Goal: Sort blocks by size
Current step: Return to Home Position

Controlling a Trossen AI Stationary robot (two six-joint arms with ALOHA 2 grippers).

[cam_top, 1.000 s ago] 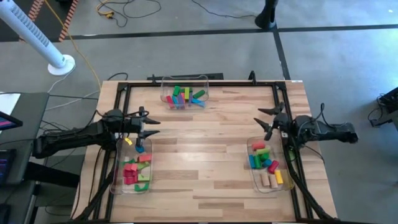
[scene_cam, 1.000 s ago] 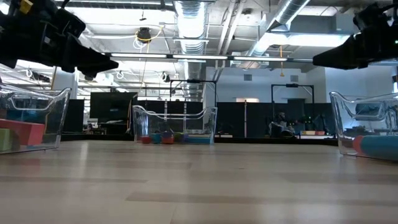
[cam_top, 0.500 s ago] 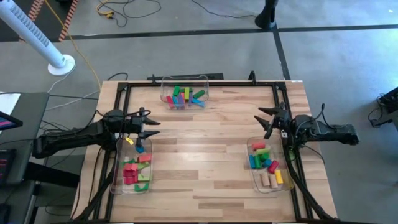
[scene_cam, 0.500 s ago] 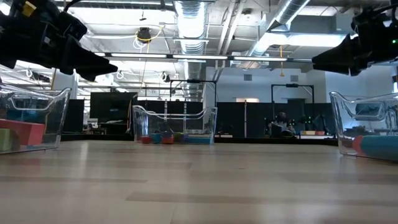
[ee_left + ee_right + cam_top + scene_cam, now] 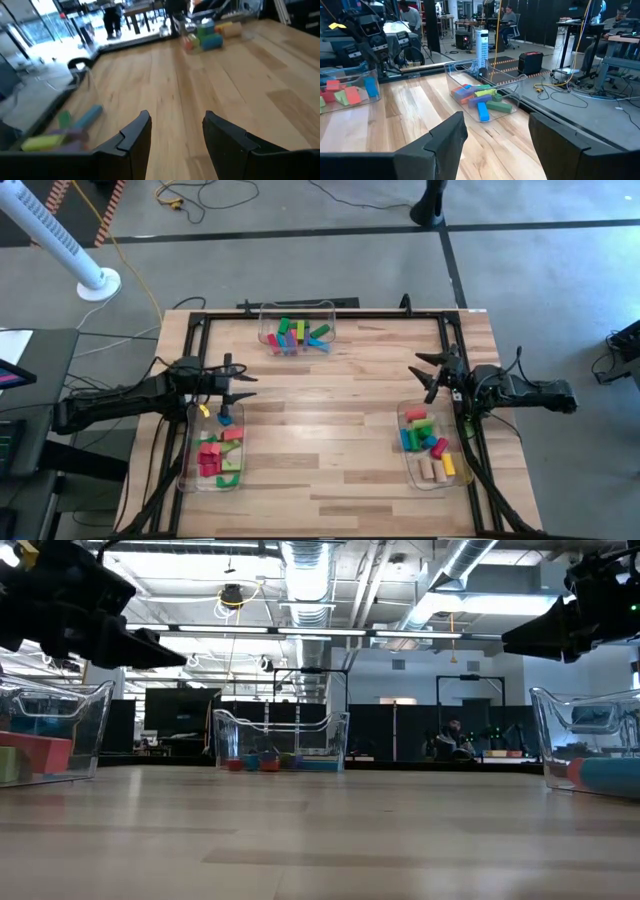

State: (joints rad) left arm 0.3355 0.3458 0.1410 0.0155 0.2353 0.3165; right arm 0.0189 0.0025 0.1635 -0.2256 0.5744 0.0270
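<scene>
Left gripper [image 5: 240, 385] raised off the table, jaws spread with nothing between them — left bin [image 5: 200, 482] just beside the fingertips. Right gripper [image 5: 428, 376] likewise raised, jaws apart and empty, right bin [image 5: 432, 484] near them. Blocks [image 5: 300, 330] lying in the three bins; top bin [image 5: 310, 310] well apart from both sets of jaws, roughly midway between them — sizes hard to judge from above.

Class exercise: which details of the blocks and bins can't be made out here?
Low view: left bin and right bin are cut off by the picture edges.
High view: blocks in the far bin overlap, too small to count.
Left wrist view: nearby blocks are blurred; shapes unclear.
</scene>
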